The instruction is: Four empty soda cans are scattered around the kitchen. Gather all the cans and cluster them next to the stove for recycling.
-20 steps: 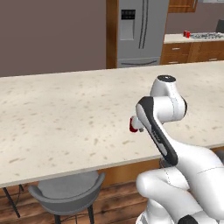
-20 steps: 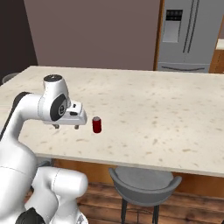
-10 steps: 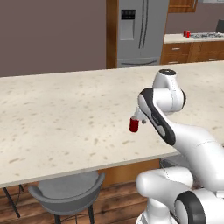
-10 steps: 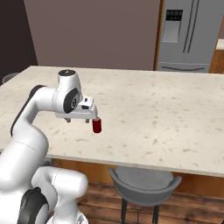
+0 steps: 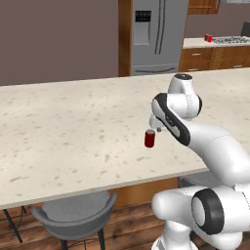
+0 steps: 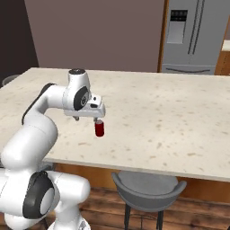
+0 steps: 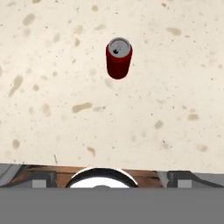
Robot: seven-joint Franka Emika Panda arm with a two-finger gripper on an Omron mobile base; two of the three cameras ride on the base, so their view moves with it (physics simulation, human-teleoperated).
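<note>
- Speckled cream stone covered the desk [image 5: 73, 132], which ran wide across a kitchen with a steel fridge [image 5: 155, 36] behind.
- Spread wide and holding nothing, the fingers [image 6: 95, 118] hung higher up and short of a red soda can [image 6: 99, 129].
- That can stood upright on the desk near its front edge, silvery top up.
- Below the edge sat a grey stool [image 6: 148, 192].
- Far back, two more red cans [image 5: 208, 38] stood beside the stove [image 5: 233, 40].

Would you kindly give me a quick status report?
Gripper open, empty, above counter. Small red soda can upright on speckled beige counter, ungripped. Nothing blocking it.
</note>
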